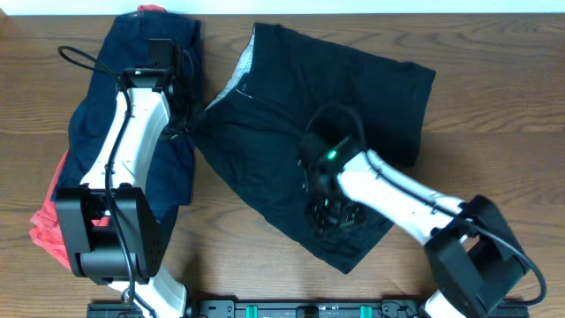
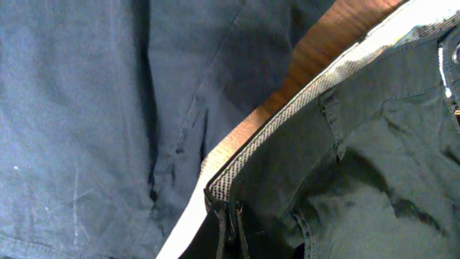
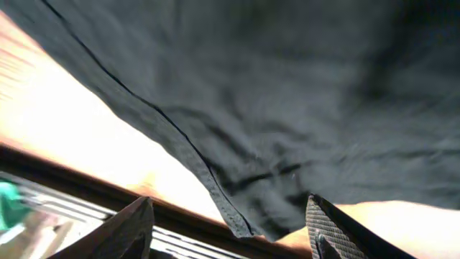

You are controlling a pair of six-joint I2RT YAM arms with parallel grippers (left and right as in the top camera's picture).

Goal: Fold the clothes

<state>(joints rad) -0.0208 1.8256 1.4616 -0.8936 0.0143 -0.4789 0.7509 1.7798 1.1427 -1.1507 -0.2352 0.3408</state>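
The black shorts [image 1: 309, 115] lie spread across the middle of the table, with the pale grey waistband [image 1: 245, 66] at the upper left. My left gripper [image 1: 190, 119] is shut on the waistband's end [image 2: 223, 188], and its dark fingers [image 2: 228, 234] pinch the fabric at the bottom of the left wrist view. My right gripper [image 1: 327, 212] hovers over the shorts' lower leg and is open. In the right wrist view a hem corner [image 3: 237, 216] hangs between the two spread fingers [image 3: 330, 230]. Navy shorts [image 1: 132, 106] lie at the left under my left arm.
A red-orange piece [image 1: 44, 231] pokes out from under the navy shorts at the lower left and at the top [image 1: 152, 9]. Bare wooden table [image 1: 503, 132] shows on the right. A black rail [image 1: 309, 309] runs along the front edge.
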